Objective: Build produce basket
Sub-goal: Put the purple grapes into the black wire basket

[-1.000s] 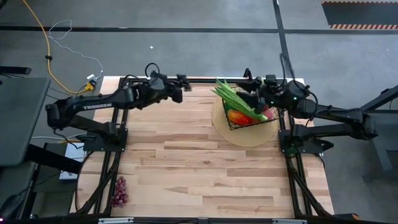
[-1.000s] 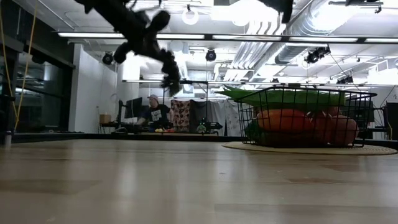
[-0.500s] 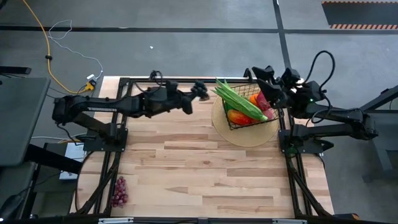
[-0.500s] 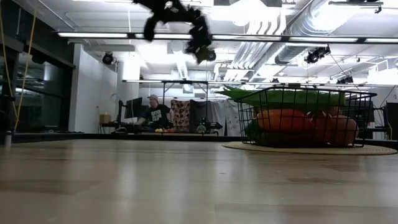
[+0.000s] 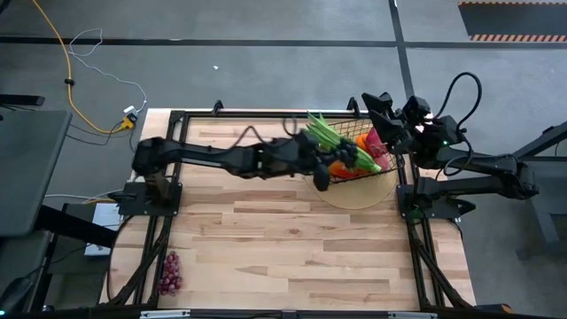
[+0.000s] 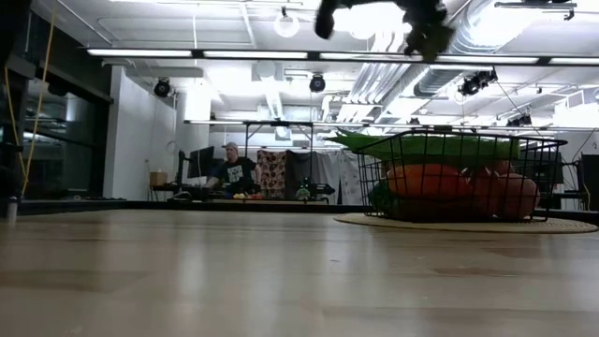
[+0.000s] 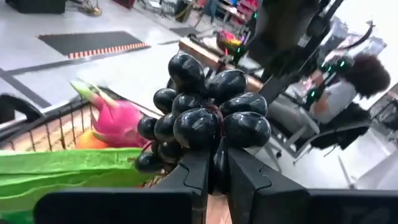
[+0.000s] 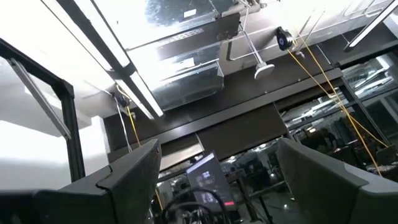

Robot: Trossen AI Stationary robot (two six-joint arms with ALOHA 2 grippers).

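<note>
The black wire basket [image 5: 383, 174] stands on a round tan mat [image 5: 354, 197] at the table's far right. It holds long green beans [image 5: 330, 135], an orange pepper [image 5: 338, 168] and a pink dragon fruit [image 7: 115, 122]. My left gripper [image 7: 216, 169] reaches in from the left, above the basket's left side, shut on a bunch of dark purple grapes [image 7: 205, 112]. In the low view it hangs high over the basket [image 6: 463, 178]. My right gripper [image 8: 217, 180] is raised behind the basket's far right corner, pointing up, open with nothing between its fingers. My left gripper pinches the grape bunch by its near end [image 7: 214, 144] between its two fingers. The fingers lie almost level and come from the table's left. The bunch sticks out beyond the fingertips, lifted clear above the basket.
A second, reddish grape bunch [image 5: 169, 273] lies near the table's front left corner. The wooden tabletop [image 5: 283, 239] is bare between it and the mat. A person sits at a desk in the room beyond [image 6: 232, 168].
My left gripper has swept along the table's far side toward the right, rising a little, and carried the grapes from the far left to above the basket. My right gripper tipped up away from the basket early in the second and has since kept still.
</note>
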